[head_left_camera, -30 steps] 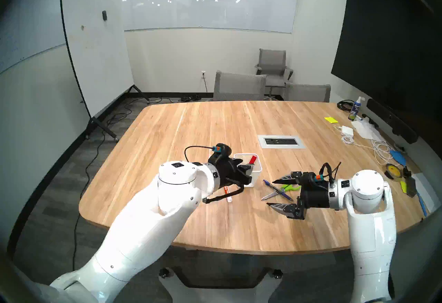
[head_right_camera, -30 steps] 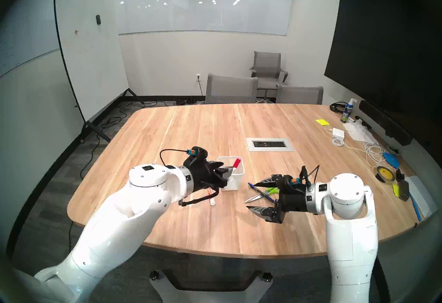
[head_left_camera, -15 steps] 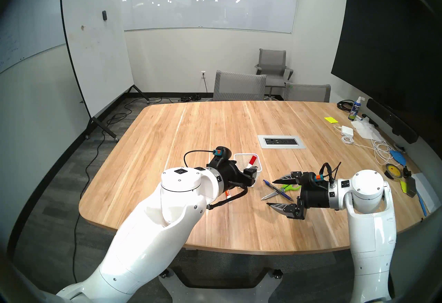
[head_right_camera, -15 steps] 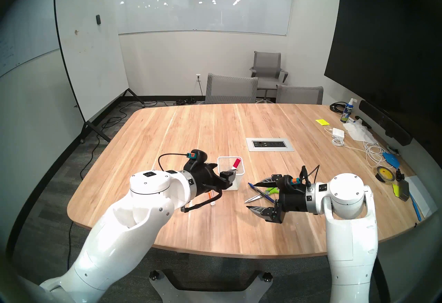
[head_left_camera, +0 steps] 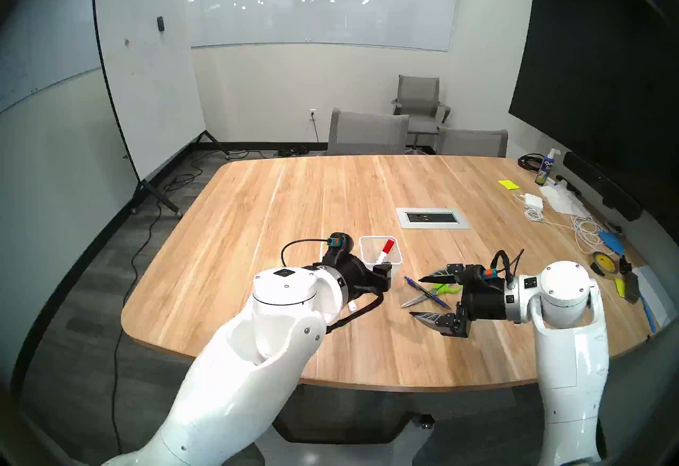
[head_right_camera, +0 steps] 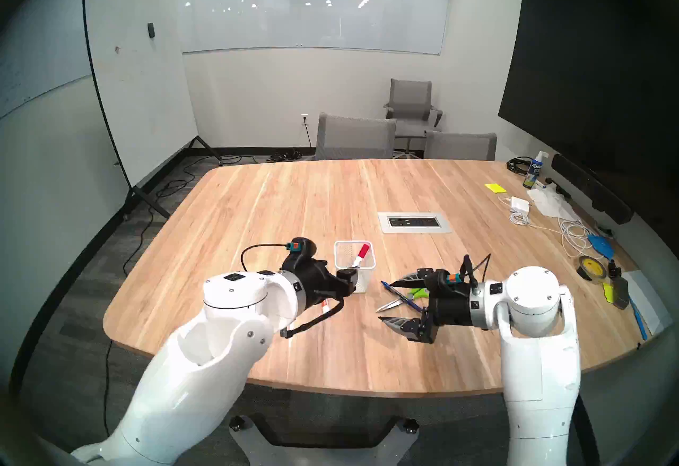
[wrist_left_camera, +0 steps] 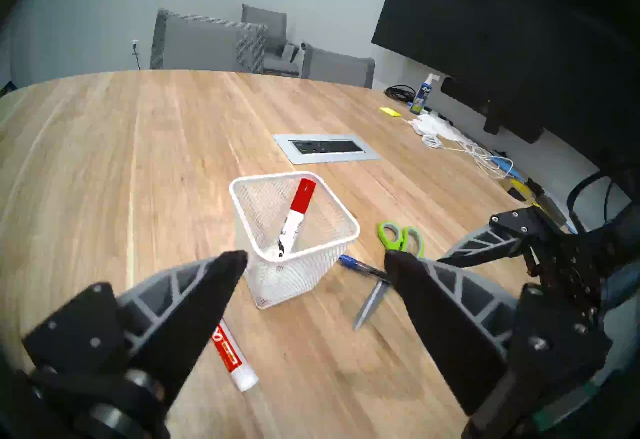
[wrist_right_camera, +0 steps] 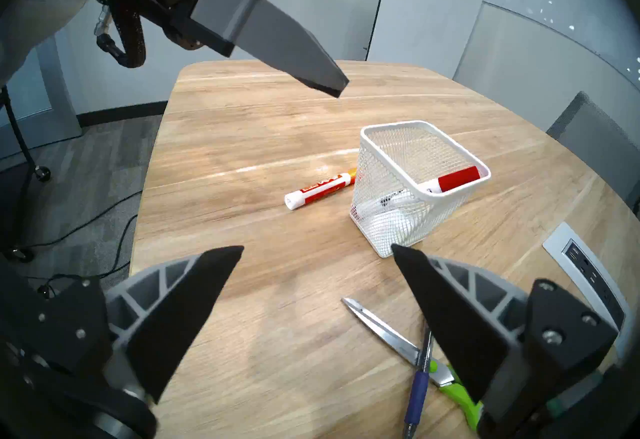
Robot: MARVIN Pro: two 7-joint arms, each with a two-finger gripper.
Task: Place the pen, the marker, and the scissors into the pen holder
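Looking at our left gripper (wrist_left_camera: 315,256): we hold its two black fingers wide apart with nothing between them.
Pen holder (wrist_left_camera: 298,275): it stands upright on the table (wrist_left_camera: 138,150), just past our left fingertips and a bit below them, not touching them.
Marker in the cup: one white marker with a red cap (wrist_left_camera: 297,216) leans inside the pen holder, cap up, against the far rim.
Marker on the table: a second white marker with a red label (wrist_left_camera: 230,355) lies flat under our left finger, beside the pen holder.
Our right gripper (wrist_right_camera: 317,253): we keep its fingers wide apart too, and they hold nothing.
Scissors (wrist_right_camera: 398,343): they lie flat on the table right under our right gripper, silver blades pointing toward the pen holder, green handles (wrist_left_camera: 401,237) on the far side from it.
Pen (wrist_right_camera: 419,386): the thin blue pen lies across the scissors, touching them, just below our right gripper's one finger.
Pen and scissors from the left gripper: they sit to the right of the pen holder, near our right-hand fingertip.
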